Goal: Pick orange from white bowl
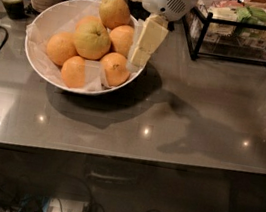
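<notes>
The white bowl [62,12] sits at the left of the tabletop [197,114], its paper lining cradling the fruit. The orange [114,11] tops the back of the heap, reachable from above. My tool [143,44] hangs over the bowl's right rim, near the orange; it is apart.

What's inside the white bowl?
The white bowl holds crinkled paper, the orange at the back, a yellow-green fruit and smaller deep-orange ones. The gripper at its right rim covers the part behind it.
</notes>
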